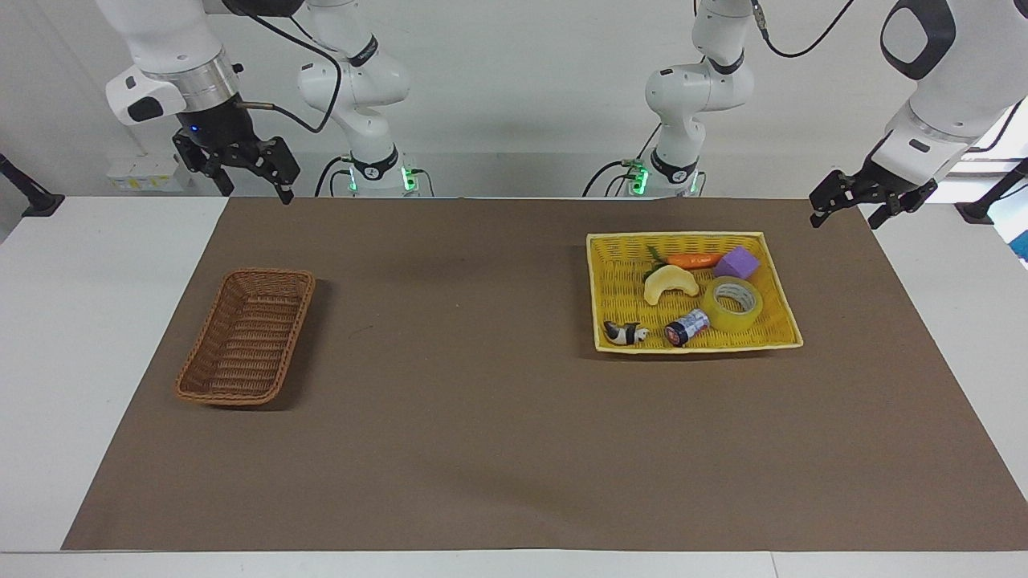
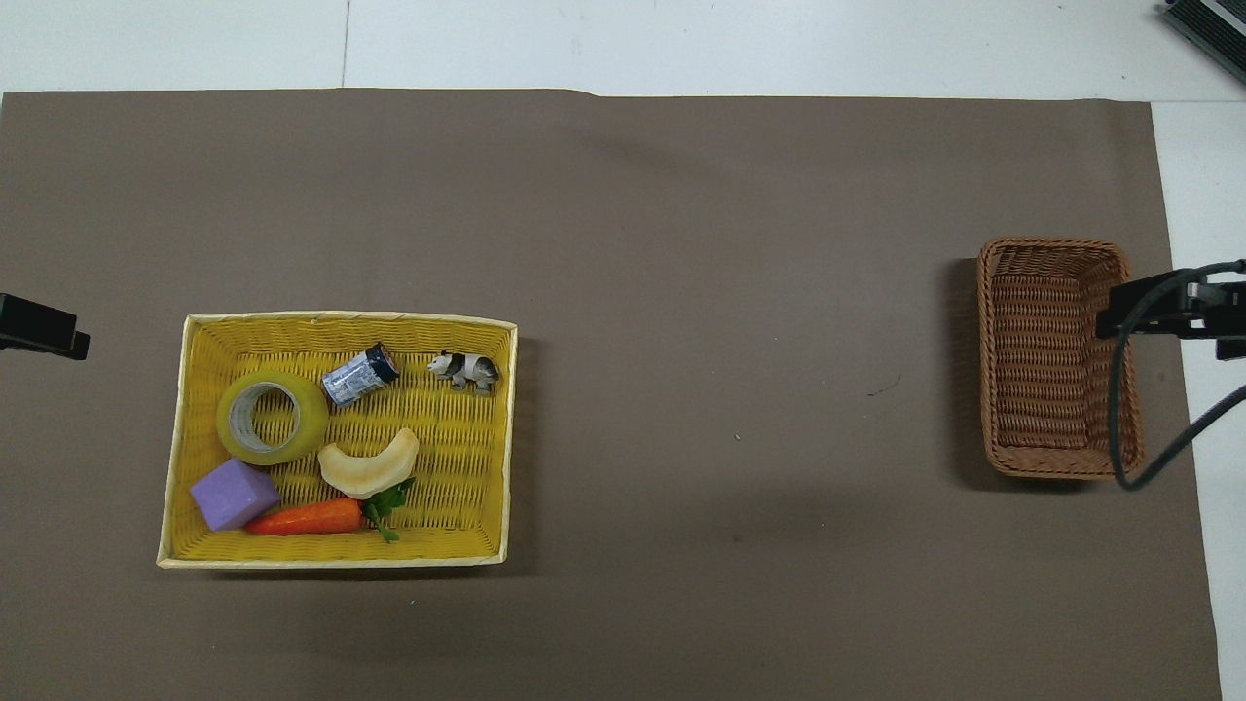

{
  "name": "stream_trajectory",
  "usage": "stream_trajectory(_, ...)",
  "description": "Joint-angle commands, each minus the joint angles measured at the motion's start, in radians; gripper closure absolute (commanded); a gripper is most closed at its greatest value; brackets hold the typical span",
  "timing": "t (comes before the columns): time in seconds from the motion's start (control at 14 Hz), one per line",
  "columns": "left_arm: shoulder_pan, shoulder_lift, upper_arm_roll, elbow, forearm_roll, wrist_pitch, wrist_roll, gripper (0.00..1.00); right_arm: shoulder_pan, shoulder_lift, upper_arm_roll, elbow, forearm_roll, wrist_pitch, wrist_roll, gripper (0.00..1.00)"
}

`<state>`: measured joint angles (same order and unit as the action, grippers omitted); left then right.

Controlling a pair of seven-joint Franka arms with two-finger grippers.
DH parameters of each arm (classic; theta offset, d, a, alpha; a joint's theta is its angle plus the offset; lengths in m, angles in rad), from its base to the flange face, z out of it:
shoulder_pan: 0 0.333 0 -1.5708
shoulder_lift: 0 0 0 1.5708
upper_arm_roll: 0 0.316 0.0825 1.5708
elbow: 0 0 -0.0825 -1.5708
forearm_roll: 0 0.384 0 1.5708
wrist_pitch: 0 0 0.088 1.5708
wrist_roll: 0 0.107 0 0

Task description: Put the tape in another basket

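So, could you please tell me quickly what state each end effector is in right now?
Left end effector: open, holding nothing.
Right end effector: open, holding nothing.

Place: robot lab
Signs: two white arms (image 1: pixel 353 88) bolted at a white worktop (image 1: pixel 96 265); plain brown mat (image 1: pixel 498 417); bare white wall (image 1: pixel 522 80); trailing cables (image 1: pixel 610 172); baskets of toy props (image 1: pixel 683 281)

White table (image 1: pixel 96 321), brown mat (image 1: pixel 482 401) on it, wicker basket (image 1: pixel 247 335) and yellow tray (image 1: pixel 618 277) well apart on mat

White table (image 1: pixel 96 265) under a brown mat (image 1: pixel 482 417), plain pale wall (image 1: pixel 522 96)
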<state>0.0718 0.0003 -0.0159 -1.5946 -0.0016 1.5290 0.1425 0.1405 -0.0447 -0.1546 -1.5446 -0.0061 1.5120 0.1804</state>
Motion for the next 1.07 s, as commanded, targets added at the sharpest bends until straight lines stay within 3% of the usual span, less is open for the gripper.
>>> stream_trajectory(0.0,0.008,-0.013,-0.001,-0.002,-0.003,-0.019,0.017,0.00,-0.009,-0.009,-0.002,0.001,0.032,-0.016,-0.019,0.00)
stream_trajectory(1.0,0.003,-0.020,-0.006,0.008,-0.005,-0.009,0.012,0.00,-0.009,-0.009,-0.002,0.001,0.032,-0.016,-0.019,0.00)
